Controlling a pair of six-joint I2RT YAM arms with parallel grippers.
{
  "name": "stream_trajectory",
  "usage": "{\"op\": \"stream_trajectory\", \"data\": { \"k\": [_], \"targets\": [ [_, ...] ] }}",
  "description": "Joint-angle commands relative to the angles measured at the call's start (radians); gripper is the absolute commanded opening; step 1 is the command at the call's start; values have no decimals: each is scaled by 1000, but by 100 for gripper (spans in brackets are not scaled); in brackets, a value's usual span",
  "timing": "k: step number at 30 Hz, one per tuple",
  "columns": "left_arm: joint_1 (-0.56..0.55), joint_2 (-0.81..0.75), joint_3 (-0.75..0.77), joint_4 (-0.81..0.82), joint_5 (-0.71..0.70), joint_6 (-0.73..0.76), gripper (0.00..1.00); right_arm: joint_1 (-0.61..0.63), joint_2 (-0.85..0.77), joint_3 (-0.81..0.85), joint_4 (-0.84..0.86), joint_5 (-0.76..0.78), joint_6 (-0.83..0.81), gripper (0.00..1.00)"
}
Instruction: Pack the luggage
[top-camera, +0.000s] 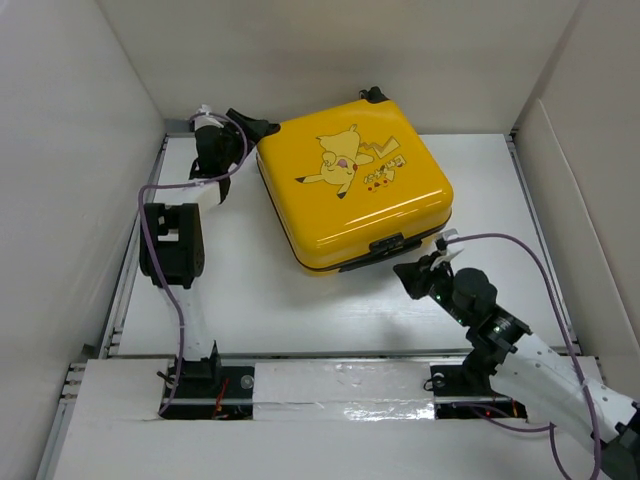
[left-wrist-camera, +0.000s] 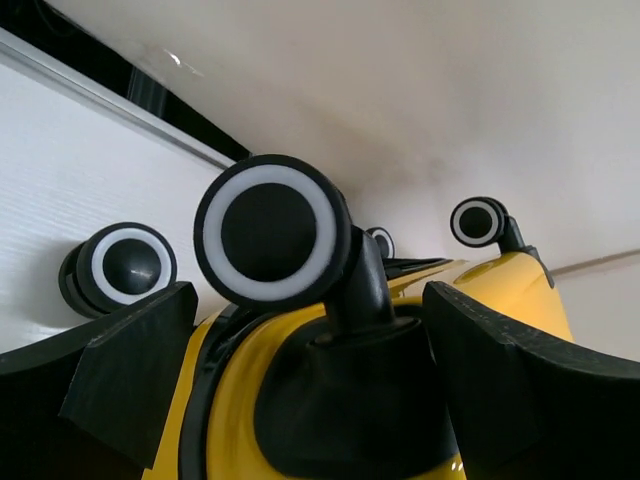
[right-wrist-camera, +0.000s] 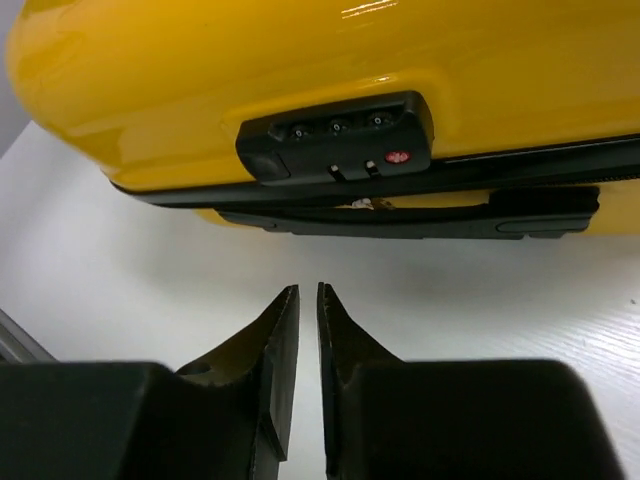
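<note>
The luggage (top-camera: 355, 185) lies flat and closed on the white table, Pikachu print up, turned a little. My left gripper (top-camera: 250, 130) is at its back left corner. In the left wrist view it is open (left-wrist-camera: 300, 350), its fingers (left-wrist-camera: 130, 360) standing either side of a black wheel mount, with the wheel (left-wrist-camera: 268, 232) just above. My right gripper (top-camera: 410, 272) is shut and empty, a short way off the case's near edge. In the right wrist view its tips (right-wrist-camera: 308, 295) point at the combination lock (right-wrist-camera: 335, 140) and black handle (right-wrist-camera: 420, 215), apart from both.
White walls (top-camera: 80, 150) enclose the table on the left, back and right. Metal rails (top-camera: 125, 290) run along the table's sides. A purple cable (top-camera: 520, 245) loops from the right arm. Three more wheels show in the left wrist view, one being (left-wrist-camera: 122, 265).
</note>
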Motion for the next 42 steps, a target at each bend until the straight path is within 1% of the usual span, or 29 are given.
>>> {"op": "stream_trajectory", "data": {
  "k": [1,2,4,5,6,7,8,9,11,12,14,15,17,19,22,24,26,28,29,30,31,33,35,37,38,39,40,41,42],
  "targets": [
    [-1,-94,-85,98,-10,9,95,-15,110,23,222,-9,-62,13],
    [-1,-122,-181,129,-32,-2,95,-25,141,29,241,-12,-63,13],
    [11,-215,-278,195,-117,-56,95,-26,197,37,302,-7,-68,18],
    [11,-243,-382,219,-139,-80,95,-26,255,26,346,0,-68,29],
    [25,-289,-428,277,-153,-100,95,-35,286,5,441,6,-72,32],
    [25,-308,-473,301,-168,-134,95,-47,315,1,472,2,-74,37],
    [25,-324,-551,316,-176,-145,95,-56,379,3,496,-1,-74,41],
    [25,-352,-586,348,-187,-152,95,-67,411,8,531,-4,-74,43],
    [25,-374,-701,394,-201,-181,94,-87,470,35,546,-30,-81,45],
    [25,-380,-735,452,-201,-191,94,-104,519,43,578,-38,-85,46],
    [16,-395,-824,494,-201,-208,93,-113,565,44,635,-46,-98,46],
    [1,-403,-846,519,-202,-206,93,-113,605,46,681,-30,-98,46],
    [-18,-409,-901,533,-210,-198,92,-113,625,35,704,14,-100,47],
    [-27,-418,-932,551,-201,-192,92,-113,651,12,807,49,-94,47],
    [-62,-420,-993,583,-186,-174,90,-104,692,-12,939,45,-98,47],
    [-82,-420,-1034,624,-173,-162,88,-93,724,-15,1030,46,-109,41],
    [-128,-423,-1053,628,-155,-131,86,-79,766,-32,1115,71,-99,28],
    [-166,-433,-1059,617,-153,-96,86,-55,794,-58,1279,83,-98,21],
    [-204,-435,-1062,609,-152,-88,86,-55,812,-67,1328,97,-97,12],
    [-223,-440,-1068,608,-153,-83,86,-41,815,-75,1406,108,-92,7],
    [-241,-441,-1076,614,-156,-79,86,-41,811,-80,1424,109,-88,1],
    [-269,-446,-1090,626,-155,-67,85,-30,757,-80,1421,111,-85,0],
    [-286,-458,-1101,629,-152,-65,85,3,681,-81,1370,134,-106,0],
    [-311,-472,-1114,631,-147,-65,85,4,526,-65,1188,137,-129,0],
    [-327,-473,-1117,629,-150,-65,85,13,474,-23,1103,129,-147,0],
    [-338,-473,-1124,635,-152,-70,85,13,423,0,918,129,-151,0],
    [-360,-469,-1124,643,-152,-71,85,13,342,15,852,129,-151,0],
    [-370,-464,-1122,649,-149,-76,84,13,317,33,788,119,-148,0],
    [-380,-461,-1116,663,-147,-79,85,2,295,82,628,100,-144,0]
  ]
}}
